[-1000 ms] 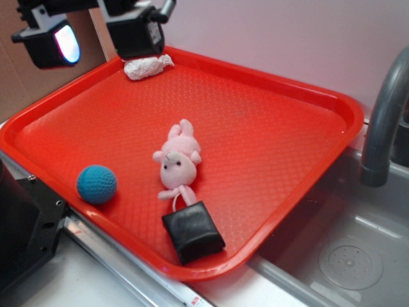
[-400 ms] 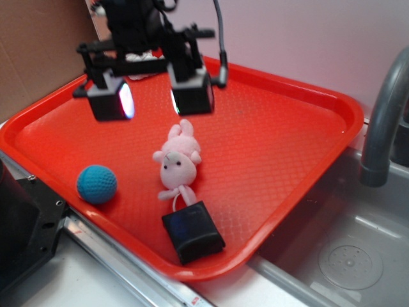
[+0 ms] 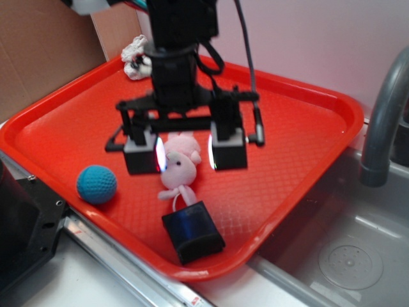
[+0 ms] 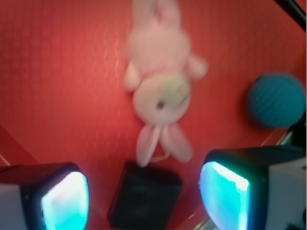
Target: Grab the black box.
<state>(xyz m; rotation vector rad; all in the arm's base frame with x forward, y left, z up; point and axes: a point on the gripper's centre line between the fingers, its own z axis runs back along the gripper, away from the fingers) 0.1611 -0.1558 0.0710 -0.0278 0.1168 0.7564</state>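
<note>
At the far left of the exterior view, part of a black machine with screws [image 3: 25,217] is showing beside the red tray [image 3: 287,96], and a blue knitted ball [image 3: 96,184] is lying just inside the tray's near-left rim. Further right, the gripper [image 3: 184,153] is hanging above the tray with its jaws spread wide and nothing between them, the two pads glowing pale blue on their inner faces. A pink plush bunny [image 3: 180,163] is lying under the gap, partly hidden by the left finger. Behind the arm, at the tray's far edge, a crumpled white cloth [image 3: 133,56] is peeking out.

The black box [image 3: 193,231] is sitting flat near the tray's front rim, just beyond the bunny's ears and a thin loop coming off its head, and apart from the ball. In the wrist view it is appearing low between the two pads [image 4: 64,201], with the bunny [image 4: 162,91] above it and the ball [image 4: 277,100] to the right.

The box is looking small, light and fairly stiff, with a matte, leathery skin that should be giving decent friction. Its rounded edges could be letting the pads slide off, so gripping across two opposite flat sides, low and centred, seems best. The bunny's ears and loop lie close enough to be getting caught.

At the far right, a grey faucet [image 3: 383,115] is rising over a sink [image 3: 345,256].
</note>
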